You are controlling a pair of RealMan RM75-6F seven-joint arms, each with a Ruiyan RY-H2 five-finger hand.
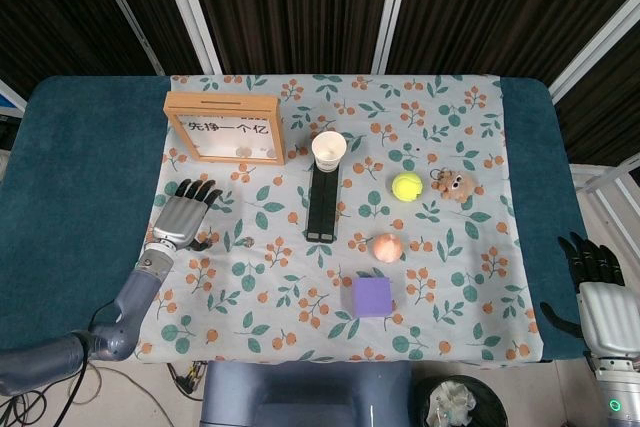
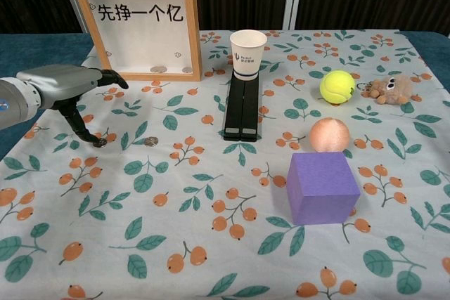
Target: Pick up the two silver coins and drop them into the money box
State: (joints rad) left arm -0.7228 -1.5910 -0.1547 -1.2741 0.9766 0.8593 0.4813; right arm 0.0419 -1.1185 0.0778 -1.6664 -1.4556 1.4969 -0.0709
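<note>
Nearest to us, our right hand (image 1: 604, 299) hangs off the tabletop's (image 1: 80, 197) near right corner, fingers apart and holding nothing. Next comes a matte purple cube (image 2: 322, 186) with a smooth peach-coloured ball (image 2: 329, 135) just behind it, both on the floral cloth (image 2: 211, 201) printed with orange berries and green leaves. On our left, the left hand (image 2: 67, 86), grey metal with black fingertips, reaches over the cloth with its fingers spread; the thumb points down so that its tip sits at the first silver coin (image 2: 100, 142), and we cannot tell whether it actually touches it. Nothing is gripped. The second silver coin (image 2: 150, 141) lies flat on the cloth just beside the first, apart from the hand. Farther back, a flat black bar (image 2: 242, 107) runs away from us, with a white paper cup (image 2: 248, 54) standing upright at its far end; the small print on the cup is too fine for us to read. To the right sit a fuzzy yellow tennis ball (image 2: 337, 86) and a small brown plush toy (image 2: 392, 88). Farthest on the left stands the money box (image 2: 137, 22), a wooden frame with a clear front reading "¥More Money" and large Chinese characters, a few coins resting at its bottom.
</note>
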